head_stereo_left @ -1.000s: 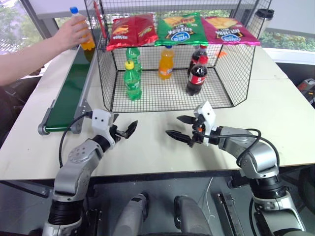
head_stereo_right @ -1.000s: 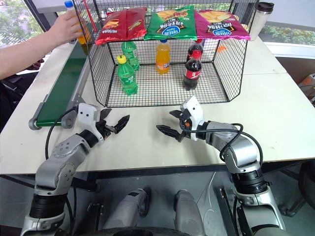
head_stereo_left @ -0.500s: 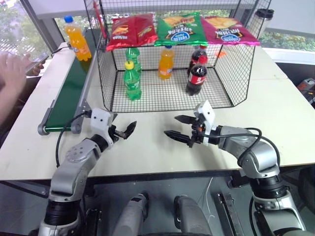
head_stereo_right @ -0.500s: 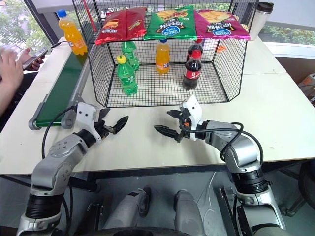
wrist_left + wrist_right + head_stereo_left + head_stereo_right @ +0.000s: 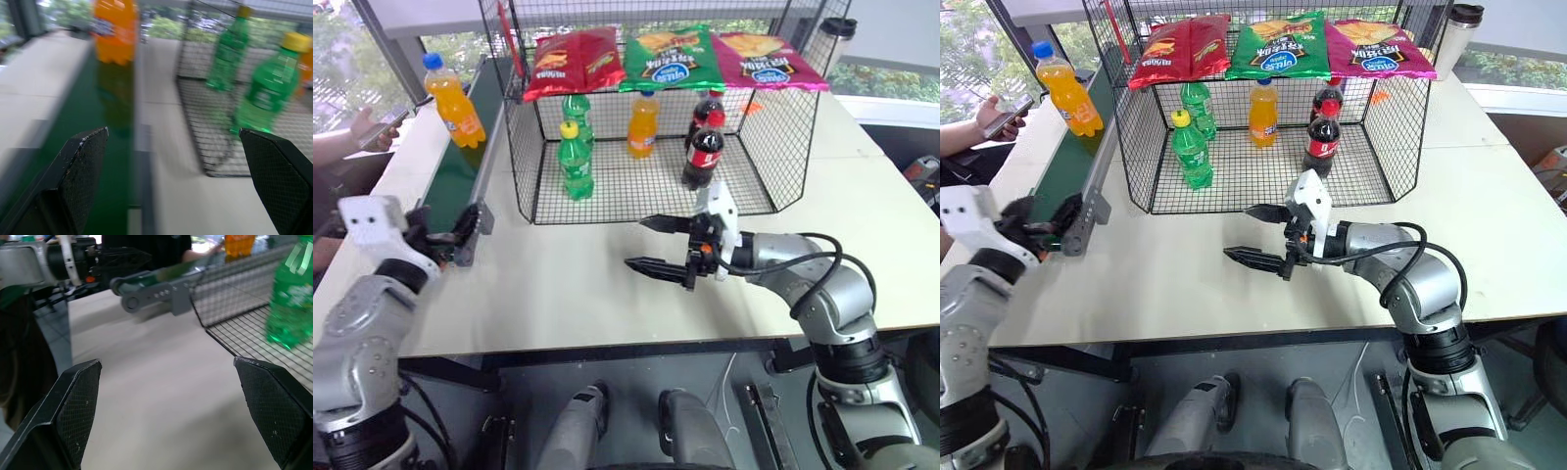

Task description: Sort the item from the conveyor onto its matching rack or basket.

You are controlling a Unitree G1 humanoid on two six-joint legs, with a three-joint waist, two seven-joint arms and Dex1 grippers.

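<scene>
Fingers (image 5: pixel 80 166) before bottle (image 5: pixel 115 30) (apart)

head stereo: down over table (image 5: pixel 607 284) | wrist cams: level, close | shared: cage (image 5: pixel 1263 147)

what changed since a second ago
The person's hand let go of the orange soda bottle, which now stands alone on the conveyor, nearer the robot. The left gripper swung out left to the belt's near end; the right gripper rose slightly. Both stay open. Cage contents unchanged.
</scene>
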